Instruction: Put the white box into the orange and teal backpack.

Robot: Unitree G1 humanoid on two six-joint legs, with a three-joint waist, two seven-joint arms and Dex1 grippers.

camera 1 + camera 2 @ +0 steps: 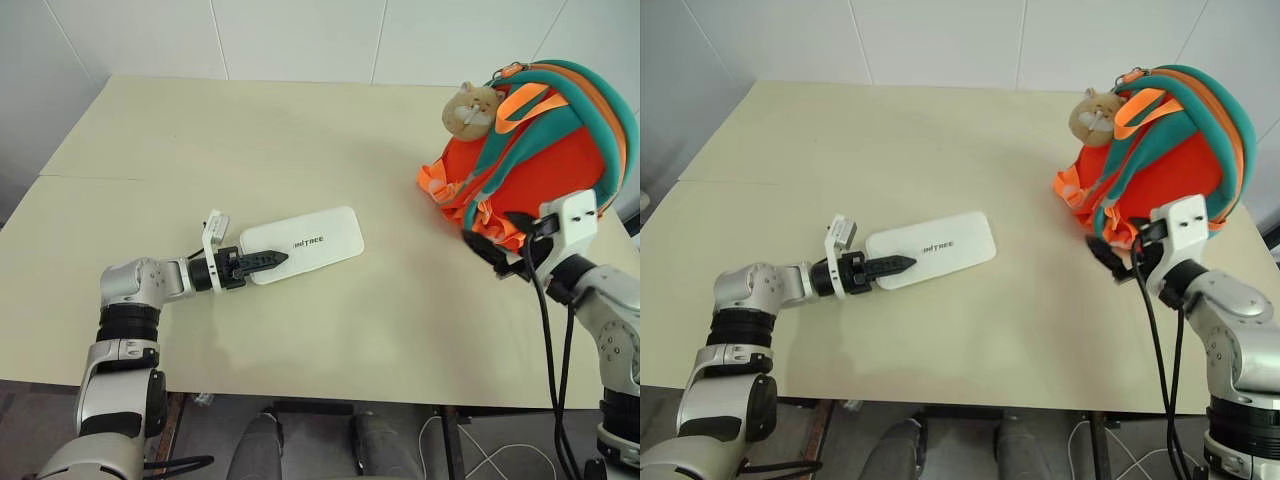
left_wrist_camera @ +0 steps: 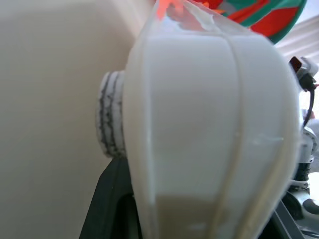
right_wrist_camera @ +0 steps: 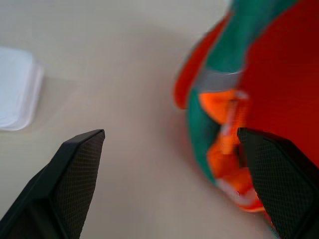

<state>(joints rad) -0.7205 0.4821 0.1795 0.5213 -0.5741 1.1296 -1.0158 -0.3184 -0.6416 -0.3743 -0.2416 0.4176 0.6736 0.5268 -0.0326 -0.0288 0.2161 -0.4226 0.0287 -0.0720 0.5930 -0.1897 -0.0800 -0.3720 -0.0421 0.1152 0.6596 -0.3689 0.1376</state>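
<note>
The white box (image 1: 310, 243) lies flat near the middle of the table, small dark lettering on its top. My left gripper (image 1: 268, 262) is shut on its near-left end, one black finger lying across the top; in the left wrist view the white box (image 2: 199, 124) sits right between the fingers. The orange and teal backpack (image 1: 545, 160) stands at the table's right side with a tan plush charm (image 1: 472, 108) near its top. My right gripper (image 1: 500, 242) is open just in front of the backpack's lower orange webbing loops, the orange and teal backpack (image 3: 269, 74) close beyond its fingers (image 3: 79, 169).
The pale table (image 1: 250, 140) stretches wide to the back and left of the box. A black cable (image 1: 548, 330) hangs from my right wrist past the table's front edge. White wall panels rise behind the table.
</note>
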